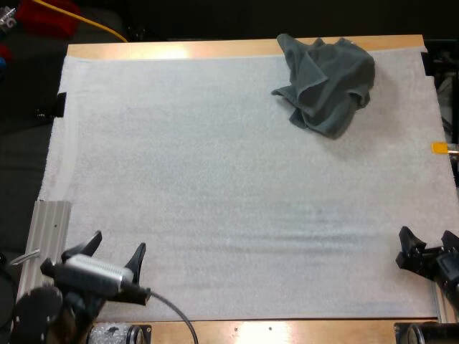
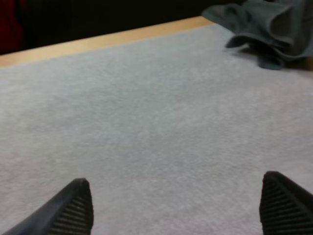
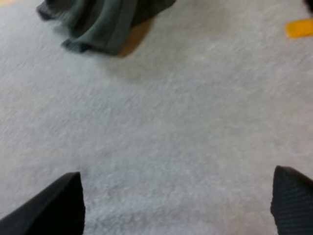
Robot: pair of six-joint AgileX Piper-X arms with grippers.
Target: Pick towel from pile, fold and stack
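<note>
A crumpled dark grey-green towel [image 1: 326, 82] lies in a heap at the far right of the white mat [image 1: 229, 186], close to the table's far edge. My left gripper [image 1: 115, 251] moves open above the near left of the mat, far from the towel, nothing between its fingers. My right gripper [image 1: 427, 244] is open at the near right edge, also empty. From the left wrist the towel [image 2: 266, 27] lies well ahead of the spread fingertips [image 2: 73, 208], past bare mat. From the right wrist the towel's [image 3: 102, 22] hem hangs ahead of the wide-apart gripper [image 3: 178, 205].
A ribbed metal rail [image 1: 50, 233] runs along the mat's near left side beside my left arm. The wooden table edge [image 1: 215, 50] borders the mat at the far side, with dark clamps [image 1: 57, 106] at the left.
</note>
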